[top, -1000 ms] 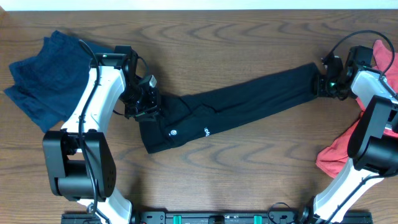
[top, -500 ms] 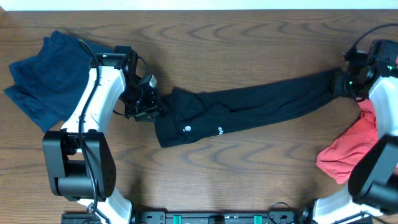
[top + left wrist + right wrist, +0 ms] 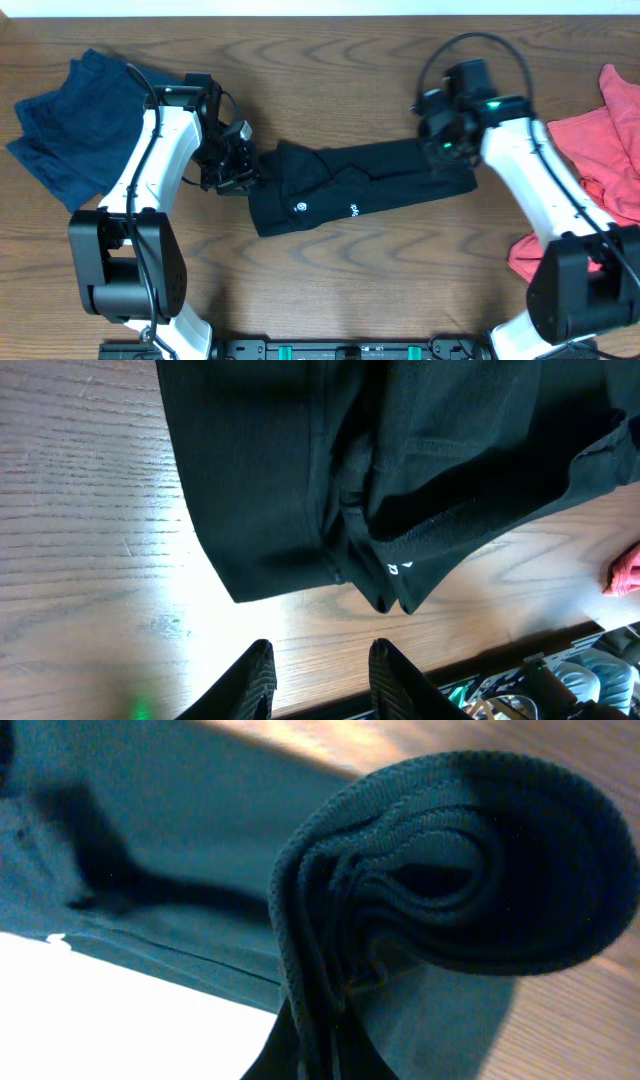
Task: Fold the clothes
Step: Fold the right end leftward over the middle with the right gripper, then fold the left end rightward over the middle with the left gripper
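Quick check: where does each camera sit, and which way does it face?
Overhead: above the table, facing straight down; left arm, right arm, black garment, navy garment, red garment.
Left wrist: on the left arm, facing down at the garment's edge; open left tool at bottom.
Right wrist: close against the garment's bunched fold; own fingers not discernible.
Shared: all show the black garment.

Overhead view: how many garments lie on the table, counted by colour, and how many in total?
black garment: 1
navy blue garment: 1
pinkish-red garment: 1 (it looks like a single piece, partly behind the right arm)
Total: 3
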Motion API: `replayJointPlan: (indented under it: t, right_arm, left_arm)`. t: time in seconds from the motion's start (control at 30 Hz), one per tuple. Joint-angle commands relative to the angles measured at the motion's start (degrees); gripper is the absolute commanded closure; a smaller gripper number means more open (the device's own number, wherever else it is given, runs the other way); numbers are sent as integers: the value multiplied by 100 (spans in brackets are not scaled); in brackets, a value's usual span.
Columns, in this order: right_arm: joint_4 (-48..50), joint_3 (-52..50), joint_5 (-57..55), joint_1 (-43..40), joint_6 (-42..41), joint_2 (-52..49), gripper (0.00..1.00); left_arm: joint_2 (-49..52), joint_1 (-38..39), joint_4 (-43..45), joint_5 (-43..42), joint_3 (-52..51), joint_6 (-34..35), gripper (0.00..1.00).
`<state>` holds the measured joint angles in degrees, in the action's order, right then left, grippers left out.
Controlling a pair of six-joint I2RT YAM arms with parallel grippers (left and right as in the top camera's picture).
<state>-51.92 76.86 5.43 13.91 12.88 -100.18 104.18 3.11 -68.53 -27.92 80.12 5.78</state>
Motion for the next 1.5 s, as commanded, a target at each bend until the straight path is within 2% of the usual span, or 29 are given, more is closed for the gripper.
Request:
replayJointPlan:
  t: [0.0, 0.3, 0.33, 0.37, 0.4, 0.43, 0.53, 0.63, 0.77, 0.97, 1.3, 1.47]
  right_arm:
    - [-22, 15, -188, 308, -140, -223, 99]
    - [-321, 15, -144, 568, -258, -590, 98]
    - [-328, 15, -74, 584, -256, -590, 94]
    - [-328, 15, 66, 603, -256, -590, 82]
    - [-330, 17, 188, 612, -256, -588, 77]
    - [-339, 17, 282, 614, -256, -588, 73]
    - [-374, 17, 391, 608, -260, -533, 70]
    - [-306, 24, -201, 540, -568, -387, 66]
    - [-223, 24, -1281, 391, -1274, -201, 66]
    - [-122, 17, -470, 256, -1241, -374, 68]
    - [-55, 4, -448, 352, -1342, -518, 69]
    - [-57, -2, -448, 358, -1351, -518, 68]
  left_arm:
    - [17, -2, -11, 13, 39, 4, 66]
    - [17, -2, -11, 15, 39, 4, 66]
    - [17, -2, -11, 15, 39, 4, 66]
    - [17, -2, -11, 15, 39, 4, 66]
    - [17, -2, -13, 15, 39, 4, 65]
    - [17, -2, -13, 15, 39, 4, 60]
    - [17, -2, -15, 15, 37, 4, 50]
    - [17, -2, -37, 15, 35, 4, 45]
    - [17, -2, -50, 17, -31, 2, 39]
    - [31, -2, 538, 9, -531, 4, 27]
    - [46, 24, 2090, -632, -1602, 13, 20]
    - [81, 96, 2938, -638, -2065, 299, 18]
